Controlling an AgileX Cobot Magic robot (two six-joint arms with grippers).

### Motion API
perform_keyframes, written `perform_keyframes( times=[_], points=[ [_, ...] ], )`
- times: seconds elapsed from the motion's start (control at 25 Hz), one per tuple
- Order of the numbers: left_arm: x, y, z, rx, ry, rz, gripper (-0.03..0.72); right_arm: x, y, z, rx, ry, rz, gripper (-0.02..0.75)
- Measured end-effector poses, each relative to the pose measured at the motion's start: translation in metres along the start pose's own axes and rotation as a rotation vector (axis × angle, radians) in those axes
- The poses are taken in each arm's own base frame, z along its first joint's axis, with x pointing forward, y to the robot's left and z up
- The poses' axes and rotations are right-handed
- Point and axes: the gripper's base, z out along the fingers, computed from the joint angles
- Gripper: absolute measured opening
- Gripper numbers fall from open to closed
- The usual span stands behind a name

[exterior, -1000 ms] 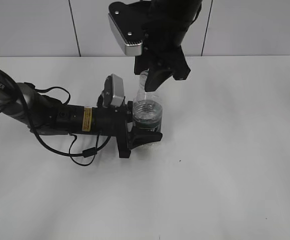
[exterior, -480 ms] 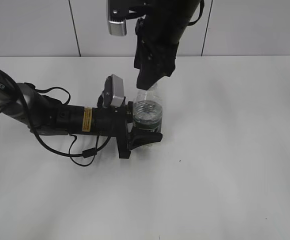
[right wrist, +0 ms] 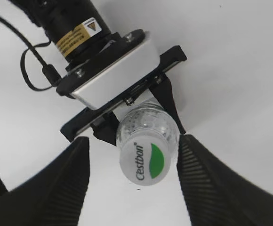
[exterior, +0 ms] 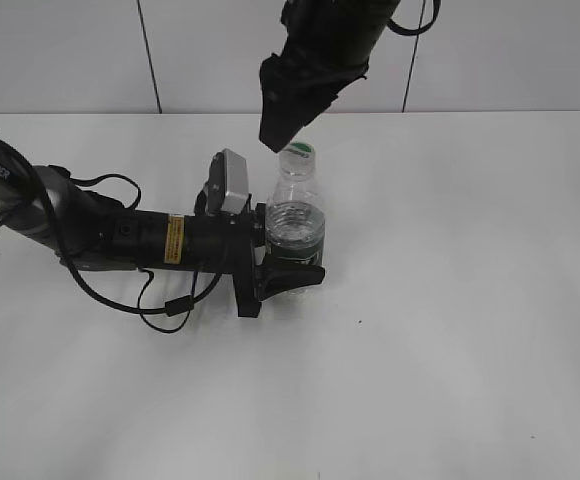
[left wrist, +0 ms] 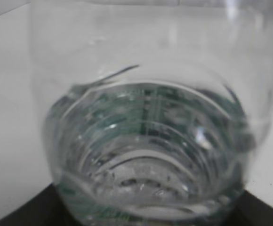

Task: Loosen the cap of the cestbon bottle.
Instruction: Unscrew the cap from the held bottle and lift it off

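Observation:
The cestbon bottle stands upright on the white table, clear with a dark green label band low on its body. My left gripper is shut on its lower body; the bottle fills the left wrist view. The white cap with a green mark sits on the neck, and shows in the right wrist view with "Cestbon" lettering. My right gripper is open, raised just above and left of the cap. In the right wrist view its fingers stand apart on either side of the cap without touching it.
The left arm lies along the table from the left, with a looping black cable. A grey panelled wall runs behind the white table.
My right gripper has let go of the cap and risen up and away from the bottle. The cap was hidden by the fingers and now shows. The left gripper and bottle have not moved.

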Motion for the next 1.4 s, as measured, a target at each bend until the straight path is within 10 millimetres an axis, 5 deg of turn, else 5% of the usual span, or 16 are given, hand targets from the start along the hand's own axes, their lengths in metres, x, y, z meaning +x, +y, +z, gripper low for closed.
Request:
perform_keyframes(
  times=[0.28,0.56,1.4],
  points=[
    [0.0,0.0,0.0,0.001,0.0,0.0,0.404,0.002,-0.002,0.0,0.031,0.011,0.561,0.452],
    [0.0,0.0,0.0,0.002,0.0,0.0,0.404,0.007,-0.01,-0.001,0.13,0.023,0.872,0.452],
    [0.0,0.0,0.0,-0.001,0.0,-0.005,0.404,0.003,-0.003,0.009,0.072,0.033,1.004,0.453]
  ],
)
